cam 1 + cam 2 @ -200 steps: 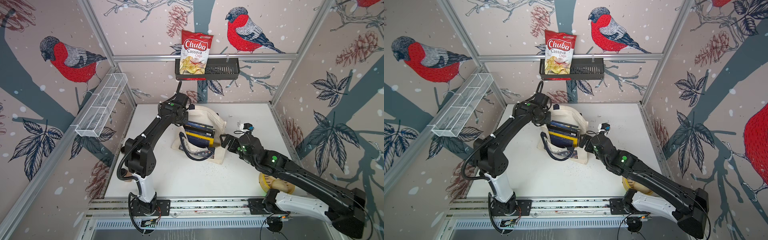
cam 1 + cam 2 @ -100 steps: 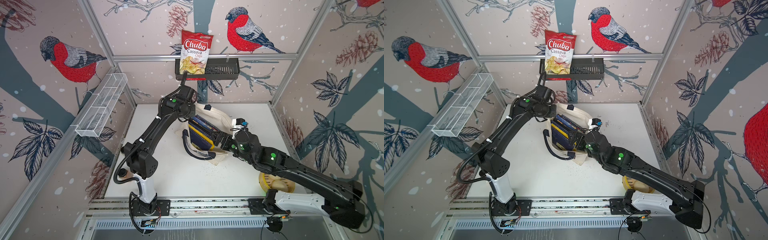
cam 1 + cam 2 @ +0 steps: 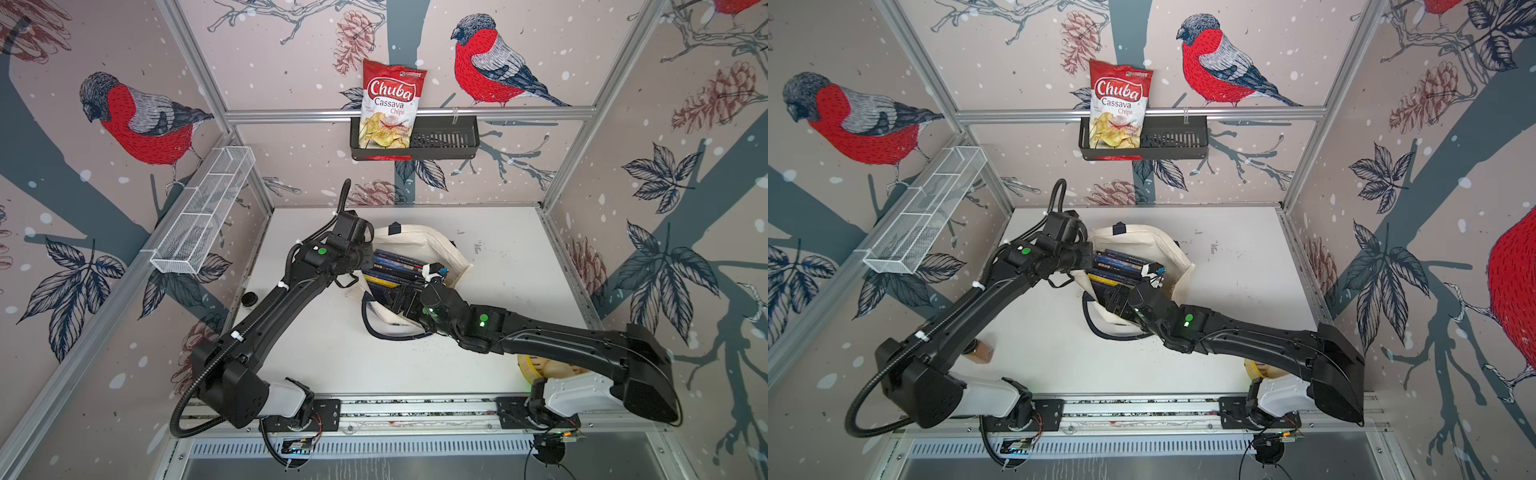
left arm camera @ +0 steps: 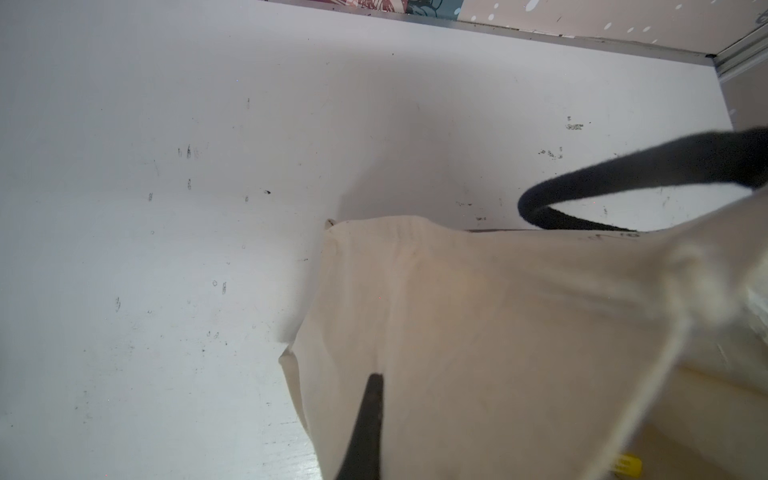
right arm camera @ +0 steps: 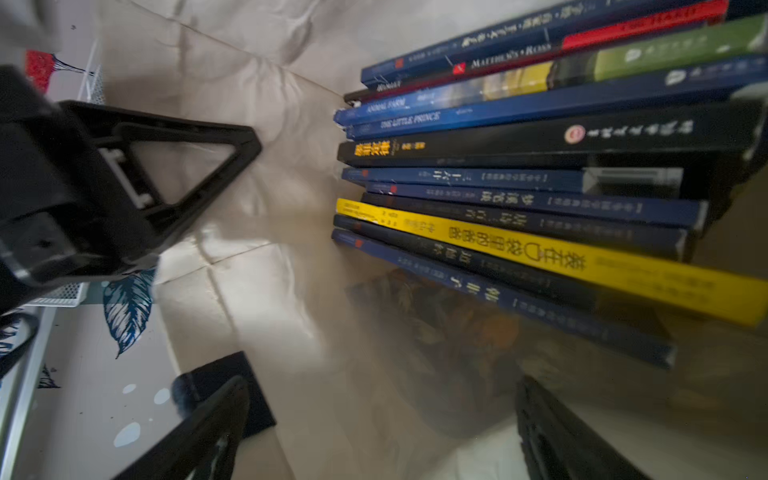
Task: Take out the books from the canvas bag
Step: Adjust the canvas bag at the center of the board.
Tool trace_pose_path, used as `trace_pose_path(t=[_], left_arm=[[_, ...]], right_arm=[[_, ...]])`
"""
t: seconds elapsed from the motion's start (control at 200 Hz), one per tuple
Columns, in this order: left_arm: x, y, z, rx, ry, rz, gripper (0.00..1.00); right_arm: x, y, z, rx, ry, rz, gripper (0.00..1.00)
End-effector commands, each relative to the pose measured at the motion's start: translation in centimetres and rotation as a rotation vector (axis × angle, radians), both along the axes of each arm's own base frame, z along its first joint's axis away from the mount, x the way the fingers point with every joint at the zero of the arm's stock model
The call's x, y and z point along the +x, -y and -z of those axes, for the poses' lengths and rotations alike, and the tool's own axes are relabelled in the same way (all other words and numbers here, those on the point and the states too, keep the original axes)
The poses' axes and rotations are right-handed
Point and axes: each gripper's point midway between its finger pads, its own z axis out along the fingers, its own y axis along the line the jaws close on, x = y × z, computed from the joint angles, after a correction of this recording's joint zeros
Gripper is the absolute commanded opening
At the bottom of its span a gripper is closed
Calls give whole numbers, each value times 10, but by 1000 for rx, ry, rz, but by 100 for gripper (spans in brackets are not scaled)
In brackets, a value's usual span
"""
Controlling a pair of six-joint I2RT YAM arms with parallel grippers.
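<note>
The right pincer (image 5: 382, 386) stands wide open and empty inside the mouth of the canvas bag (image 3: 419, 243), pointed at the books (image 5: 519, 187), which lie stacked inside the bag. The left pincer (image 3: 365, 261) is closed tight on the bag's rim.

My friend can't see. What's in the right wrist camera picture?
A pile of thin books, mostly dark blue with one yellow book, lies inside the cream canvas bag. The right pincer is open, facing them.
</note>
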Motion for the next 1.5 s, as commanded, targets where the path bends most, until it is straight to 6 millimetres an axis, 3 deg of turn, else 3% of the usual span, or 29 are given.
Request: trace_pose_path(t=[0.0, 0.095, 0.22, 0.385, 0.55, 0.725, 0.91, 1.096, 1.216, 1.336, 1.496], left_arm=[[14, 15, -49, -169, 227, 9, 0], [-2, 16, -51, -197, 274, 39, 0], [-27, 21, -59, -235, 373, 94, 0], [-52, 15, -41, -257, 407, 114, 0], [-70, 11, -20, -301, 426, 111, 0], [-78, 13, -6, -347, 467, 129, 0], [-70, 20, -20, -347, 543, 157, 0], [-57, 31, -21, -279, 587, 205, 0], [-49, 23, -10, -224, 584, 155, 0], [-55, 24, -7, -256, 634, 182, 0], [-67, 24, 12, -243, 653, 240, 0]], right_arm=[[0, 11, 25, 2, -60, 81, 100], [3, 25, 49, -29, -95, 143, 100], [2, 28, 96, -76, -217, 136, 99], [11, 38, 131, -147, -281, 190, 99], [42, 66, 157, -180, -293, 296, 97], [83, 68, 164, -229, -242, 329, 97], [126, 71, 181, -253, -239, 383, 97], [175, 81, 174, -243, -149, 449, 96], [203, 88, 163, -331, -58, 473, 98], [203, 95, 161, -334, -81, 451, 99], [179, 102, 117, -367, 8, 448, 100]])
